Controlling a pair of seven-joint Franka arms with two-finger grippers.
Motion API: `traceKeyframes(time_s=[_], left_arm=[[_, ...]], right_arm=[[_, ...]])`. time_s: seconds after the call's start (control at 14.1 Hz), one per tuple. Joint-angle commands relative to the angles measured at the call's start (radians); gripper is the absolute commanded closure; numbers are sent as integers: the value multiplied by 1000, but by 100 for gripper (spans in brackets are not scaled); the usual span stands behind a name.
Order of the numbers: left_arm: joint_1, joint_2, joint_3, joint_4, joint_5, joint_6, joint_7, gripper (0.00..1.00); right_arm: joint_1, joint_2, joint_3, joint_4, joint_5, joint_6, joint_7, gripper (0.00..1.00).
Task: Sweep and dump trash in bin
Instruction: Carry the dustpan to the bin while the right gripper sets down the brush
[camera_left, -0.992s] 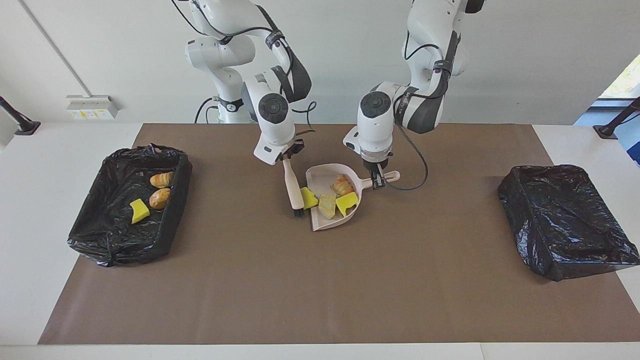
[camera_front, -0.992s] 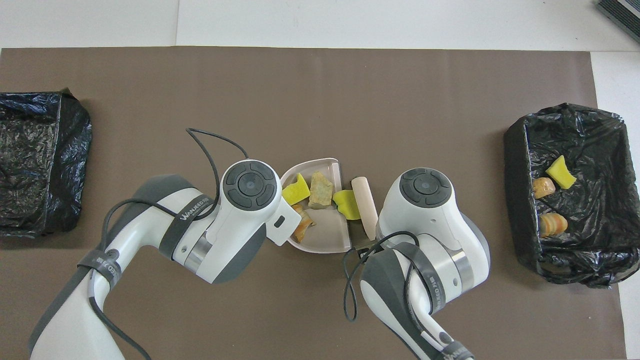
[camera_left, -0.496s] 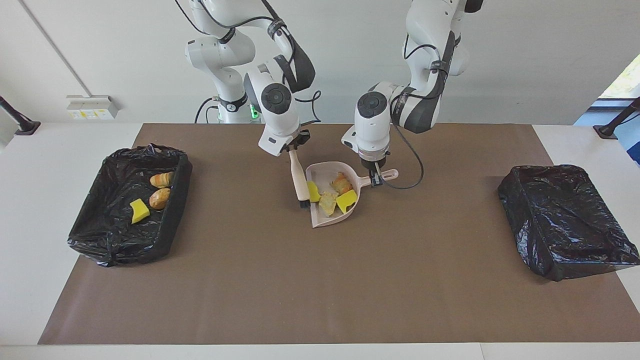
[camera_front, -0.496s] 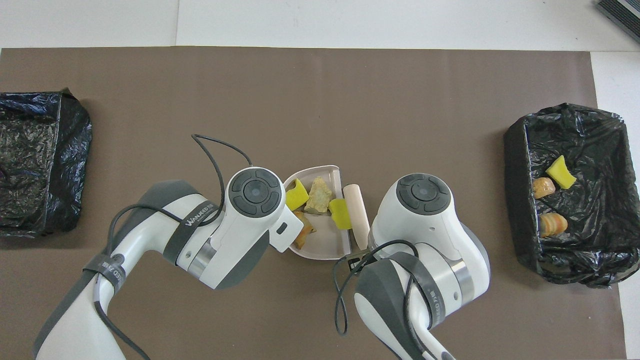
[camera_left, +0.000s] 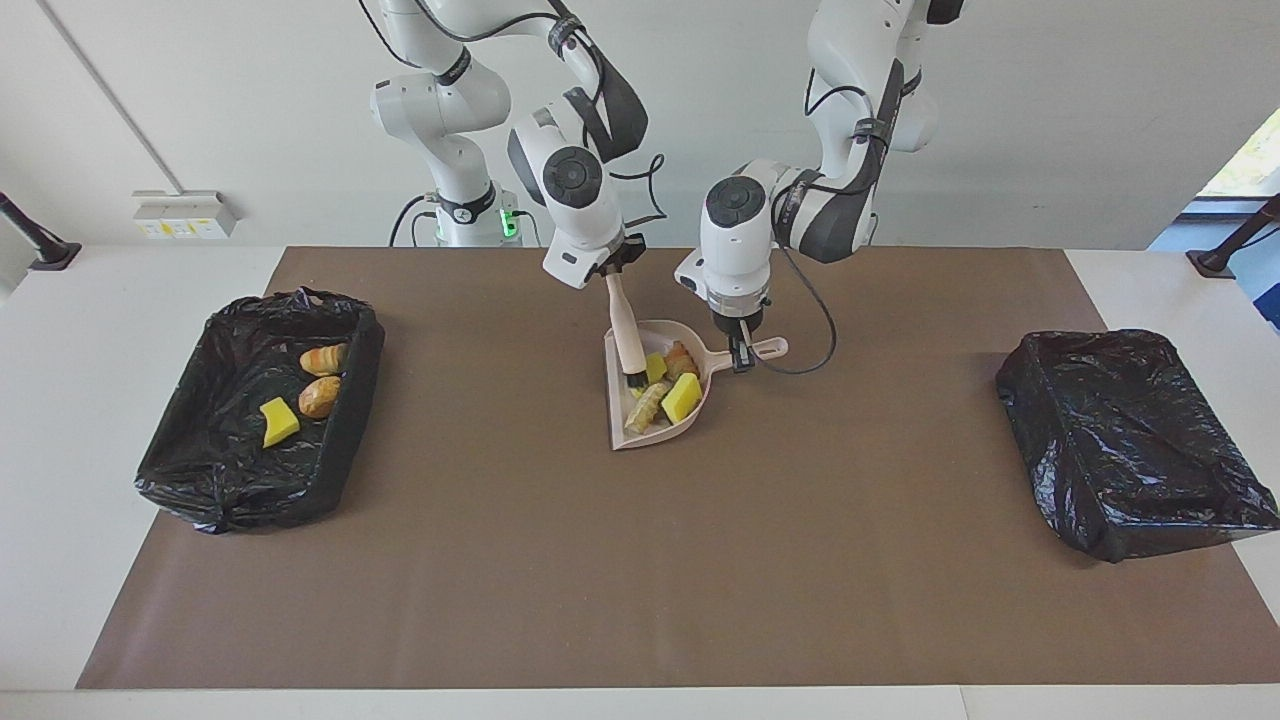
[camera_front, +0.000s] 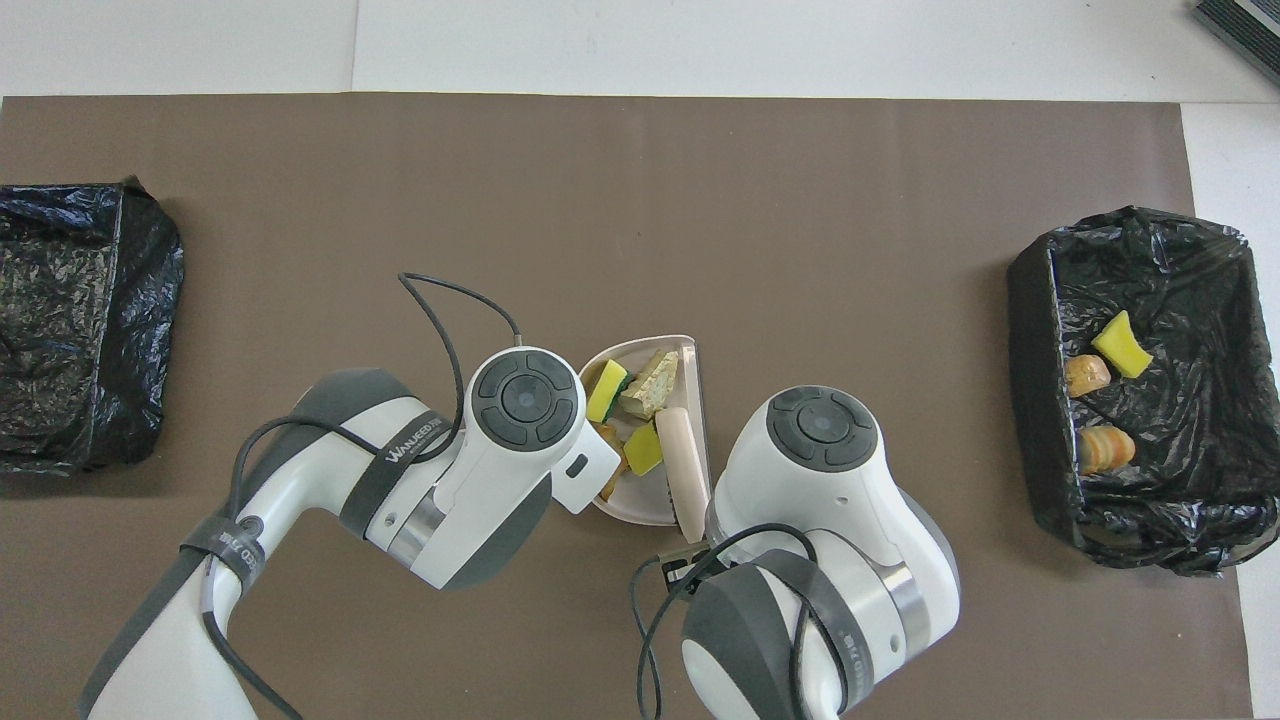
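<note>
Four small trash scraps (camera_left: 662, 391) are gathered inside a beige dustpan (camera_left: 640, 432) at the middle of the table: two bright yellow sponge chunks and two golden-brown bread-like pieces. The dustpan's handle, at the pan's two o'clock in the facing view, is pinched by the left gripper (camera_left: 741, 357), whose fingers are pressed shut on it. The scraps lie at about eight o'clock from that gripper, just beside it. The right gripper (camera_left: 612, 271) is clamped shut on the top of a beige hand brush (camera_left: 626, 334), which hangs nearly upright with its dark bristles down inside the pan, touching the sponge chunk nearest the robots. The scraps are found at roughly five o'clock from the right gripper, below it.

Three more scraps, one yellow chunk and two brown pieces, are seen inside a bin lined with a black bag (camera_left: 198, 470) toward the right arm's end of the table. A second black-lined bin (camera_left: 1130, 440) is set toward the left arm's end, well apart from the dustpan.

The table (camera_left: 60, 420) is white and is covered by a wide brown mat (camera_left: 640, 560). A plain white wall is seen at twelve o'clock in the facing view, with a small socket box (camera_left: 182, 213) mounted on it.
</note>
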Motion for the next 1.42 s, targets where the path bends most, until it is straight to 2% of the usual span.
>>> traceKeyframes(time_s=[0.0,0.28,0.5,0.71,0.78,0.92,1.06,1.13,1.2,1.35], left_arm=[[-5,-37,13,-36,-2,13,19,100],[32,-45,14,-36,-4,11,88,100],[40,-69,14,-37,-4,-35,136,100],[92,-129,13,-61,-7,-48,212,100],[121,-150,13,-69,-8,-64,243,100],[160,-175,14,-74,-10,-78,294,100],[251,-210,14,-72,-10,-96,381,100],[301,-230,14,-72,-10,-102,427,100],[347,-239,19,-62,-10,-102,470,100],[468,-250,23,-37,-10,-98,515,100]], right_arm=[[-14,-64,3,-15,24,-30,-6,100],[-13,-84,5,-2,25,-72,18,100],[-13,-82,3,6,105,-64,31,100],[-16,-101,-9,49,100,-139,38,100],[-22,-111,-19,63,85,-173,51,100],[-23,-182,-73,69,21,-188,46,100],[-23,-205,-186,70,-5,-255,-19,100],[-25,-211,-211,52,-15,-257,-79,100],[-23,-223,-211,37,-18,-268,-77,100],[-10,-217,-182,9,-16,-254,76,100]])
